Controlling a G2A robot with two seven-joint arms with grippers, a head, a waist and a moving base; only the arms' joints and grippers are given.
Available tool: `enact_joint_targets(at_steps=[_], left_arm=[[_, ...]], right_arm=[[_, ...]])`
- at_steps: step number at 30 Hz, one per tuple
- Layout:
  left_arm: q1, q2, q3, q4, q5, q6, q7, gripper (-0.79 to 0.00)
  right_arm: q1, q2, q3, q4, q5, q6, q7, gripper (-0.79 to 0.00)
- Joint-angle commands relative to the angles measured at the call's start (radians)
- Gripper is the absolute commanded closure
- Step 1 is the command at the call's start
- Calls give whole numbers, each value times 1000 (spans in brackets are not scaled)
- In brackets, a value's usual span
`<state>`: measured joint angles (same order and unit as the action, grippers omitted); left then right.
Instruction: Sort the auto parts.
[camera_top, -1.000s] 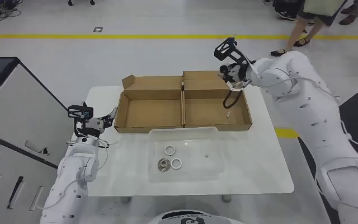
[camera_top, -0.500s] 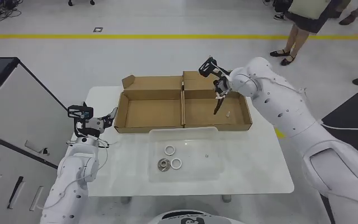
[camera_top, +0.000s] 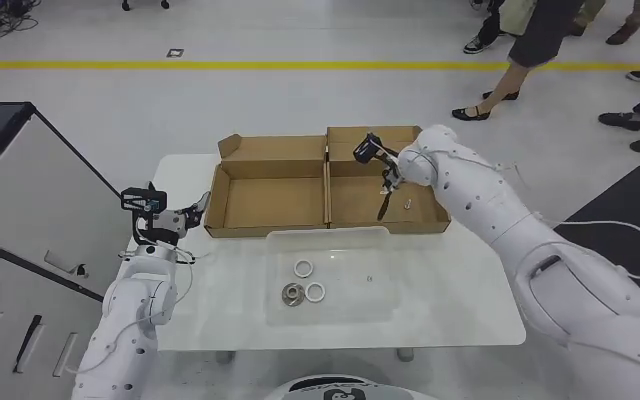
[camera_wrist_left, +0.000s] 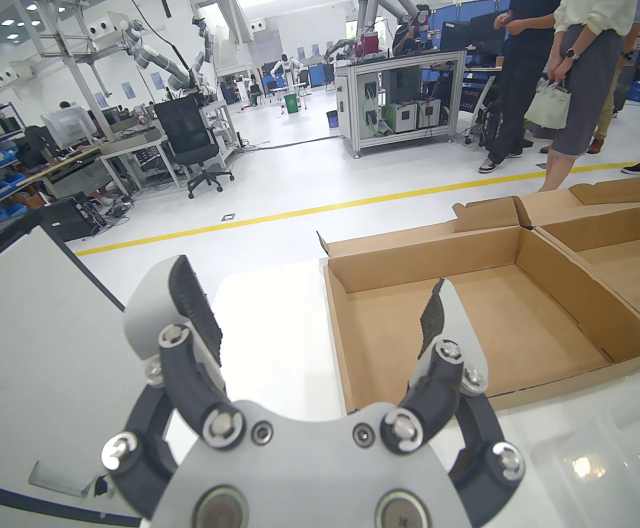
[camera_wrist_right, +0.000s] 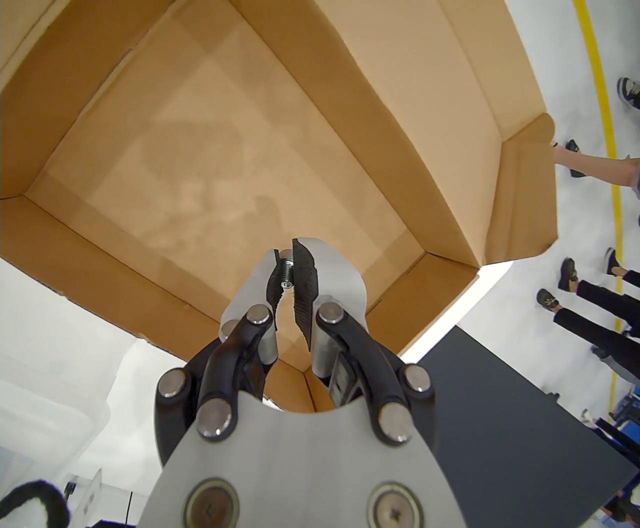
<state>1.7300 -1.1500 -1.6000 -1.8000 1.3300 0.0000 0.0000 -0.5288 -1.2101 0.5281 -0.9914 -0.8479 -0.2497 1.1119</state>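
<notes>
My right gripper (camera_wrist_right: 285, 267) hangs over the right cardboard box (camera_wrist_right: 210, 165) and is shut on a small threaded screw (camera_wrist_right: 286, 272). From above, the same gripper (camera_top: 384, 208) is still above that box (camera_top: 425, 222), next to a small light part (camera_top: 409, 201) on its floor. The left cardboard box (camera_top: 268, 200) holds nothing I can see. A clear plastic tray (camera_top: 340, 245) in front of the boxes holds two white rings (camera_top: 303, 268) and a grey metal part (camera_top: 291, 294). My left gripper (camera_wrist_left: 315, 305) stands open at the table's left side, beside the left box (camera_wrist_left: 500, 310).
The white table (camera_top: 460, 290) has bare room right of the tray and along its front edge. A grey cabinet (camera_top: 40, 200) stands close to the left arm. People walk on the floor behind the table.
My right gripper has come down almost straight above the right box. The left arm has kept still.
</notes>
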Motion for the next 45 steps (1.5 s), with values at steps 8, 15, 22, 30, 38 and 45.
enact_joint_targets(at_steps=[8,15,22,30,38,45], left_arm=[[0,0,0,0,0,0,0,-785],[0,0,0,0,0,0,0,-785],[0,0,0,0,0,0,0,-785],[0,0,0,0,0,0,0,-785],[0,0,0,0,0,0,0,-785],[0,0,0,0,0,0,0,-785]], right_arm=[[0,-50,-37,131,28,-40,-14,0],[-7,-80,-46,210,58,-43,-23,0],[-7,-102,-50,265,60,-47,-32,0],[-8,-122,-52,312,52,-44,-45,0],[0,-134,-40,341,41,-42,-87,-357],[9,-138,-23,334,27,-51,-130,-785]])
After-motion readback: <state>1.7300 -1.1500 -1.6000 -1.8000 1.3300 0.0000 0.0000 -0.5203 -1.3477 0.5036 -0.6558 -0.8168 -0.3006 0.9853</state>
